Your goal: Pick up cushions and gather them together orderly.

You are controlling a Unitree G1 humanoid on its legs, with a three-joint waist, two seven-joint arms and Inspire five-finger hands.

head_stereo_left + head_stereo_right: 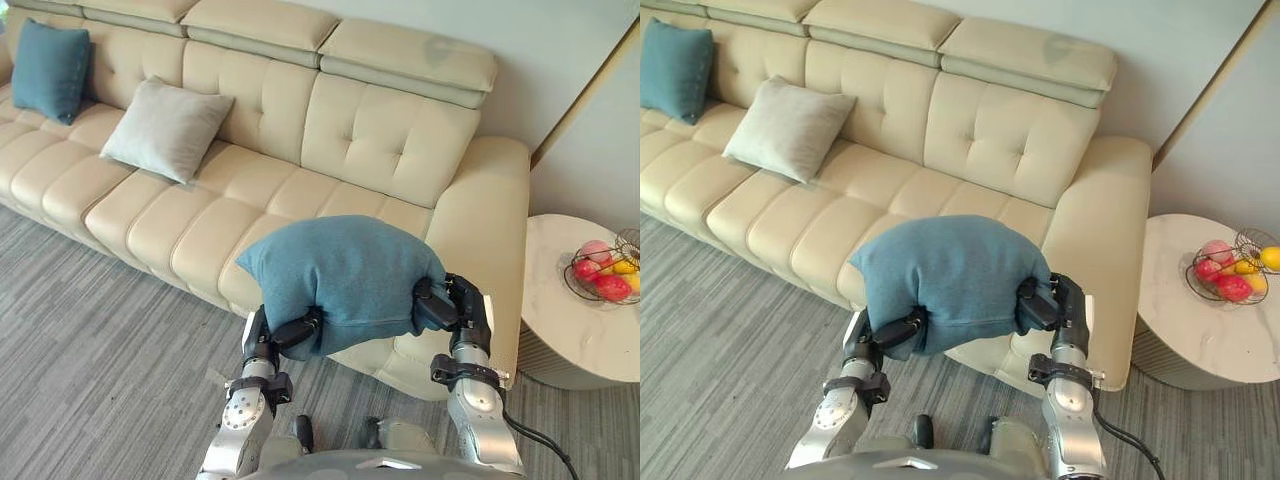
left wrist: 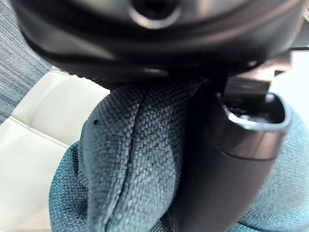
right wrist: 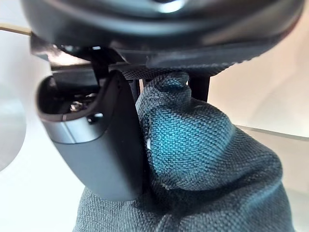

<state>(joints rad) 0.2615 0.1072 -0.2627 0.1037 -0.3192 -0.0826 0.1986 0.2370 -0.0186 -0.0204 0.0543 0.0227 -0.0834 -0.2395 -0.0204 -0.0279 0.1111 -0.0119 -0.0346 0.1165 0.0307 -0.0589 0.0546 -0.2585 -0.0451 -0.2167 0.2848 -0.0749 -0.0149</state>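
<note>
The teal cushion [image 1: 340, 275] is held off the sofa [image 1: 390, 140] between both hands, its long axis running from hand to hand. The left hand [image 1: 295, 330] is clenched on one end and the right hand [image 1: 442, 305] on the other. The grey cushion [image 1: 165, 128] and the blue cushion [image 1: 48, 68] are seen well beyond the left hand, so a carry toward that side is judged to be called for.

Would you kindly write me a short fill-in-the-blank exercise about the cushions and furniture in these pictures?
1. The left hand and right hand grip a teal cushion before the sofa; ____ more cushions rest on it.
2. The grey cushion sits to the ____ of the second teal cushion.
3. The wire basket on the round side table holds ____.
Missing words: two, right, fruit.
</note>
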